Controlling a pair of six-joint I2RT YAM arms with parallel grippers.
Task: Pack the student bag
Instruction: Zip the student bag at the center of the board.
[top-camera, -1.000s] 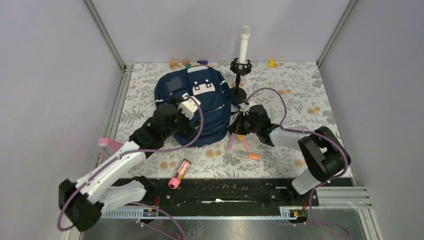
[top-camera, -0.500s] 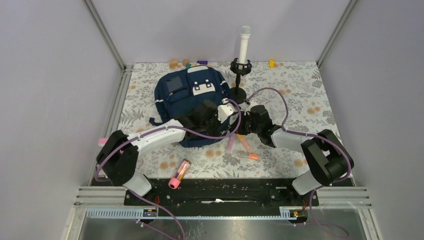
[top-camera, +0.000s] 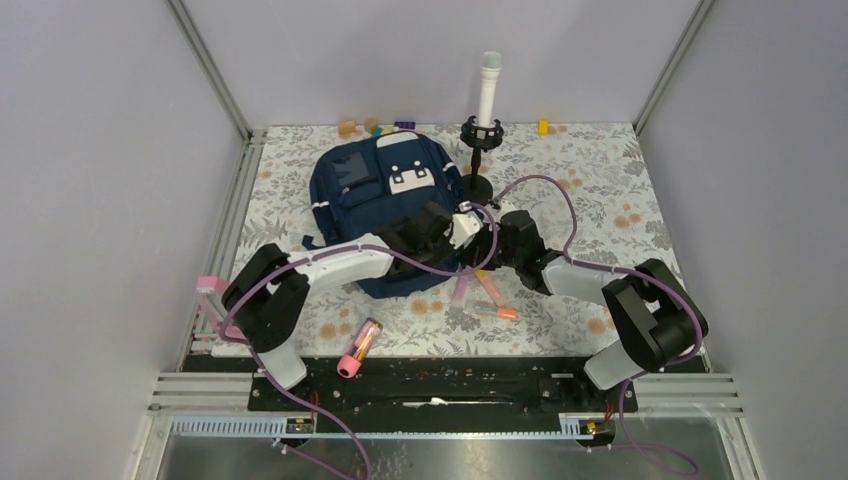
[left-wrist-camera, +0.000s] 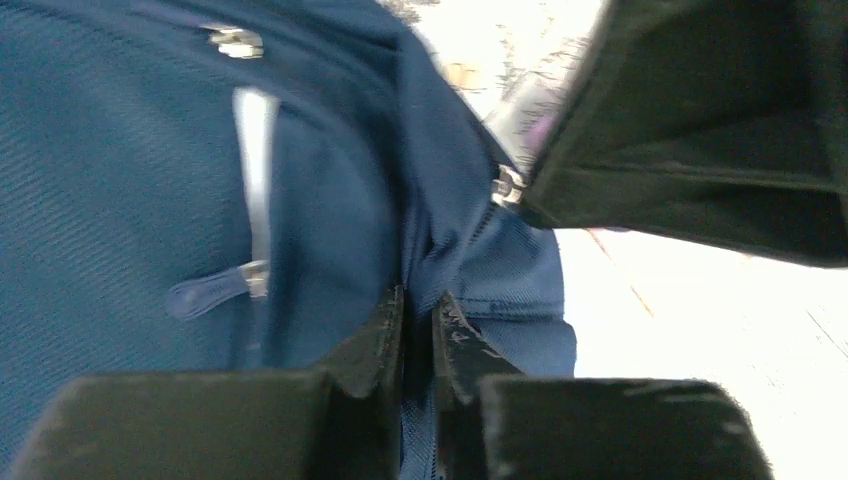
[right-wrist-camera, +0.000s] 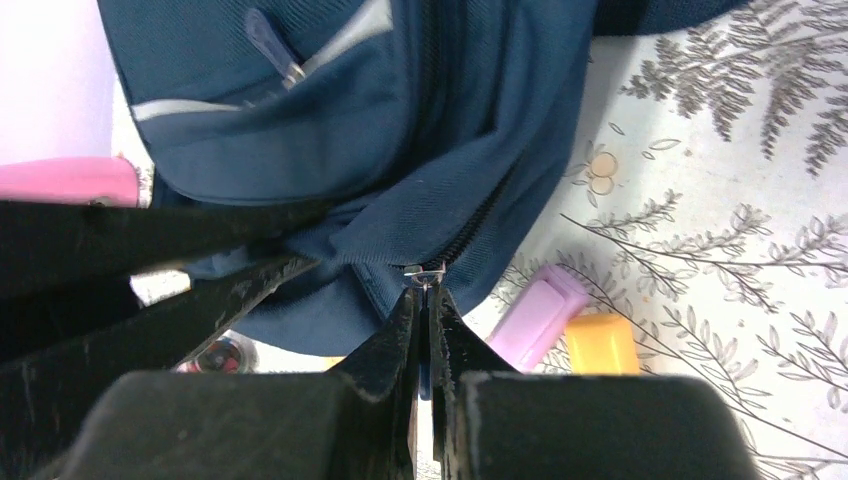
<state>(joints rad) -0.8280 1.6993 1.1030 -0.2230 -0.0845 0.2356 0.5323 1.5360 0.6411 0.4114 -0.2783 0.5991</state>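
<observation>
The student bag (top-camera: 380, 200) lies flat on the flowered cloth, navy with white patches. Both grippers meet at its near right corner. My left gripper (top-camera: 468, 226) is shut on a fold of the bag's blue fabric (left-wrist-camera: 440, 270) just beside the zipper; in the left wrist view its tips (left-wrist-camera: 418, 300) pinch the cloth. My right gripper (top-camera: 492, 240) is shut on the zipper pull (right-wrist-camera: 424, 274), with its tips (right-wrist-camera: 425, 295) closed under the metal slider. The zipper line (right-wrist-camera: 470, 230) looks closed above the slider. The bag's inside is hidden.
Purple and orange markers (top-camera: 482, 293) lie right next to the bag's corner, under the right arm. A clear tube of coloured pens or pencils with a pink cap lies near the front rail. A microphone on a black stand (top-camera: 485, 120) stands behind the bag. Small blocks (top-camera: 348, 128) sit at the far edge.
My left arm swung right from over the bag's middle to its near right corner, and its jaws went from open to shut on the fabric. The right gripper stayed put.
</observation>
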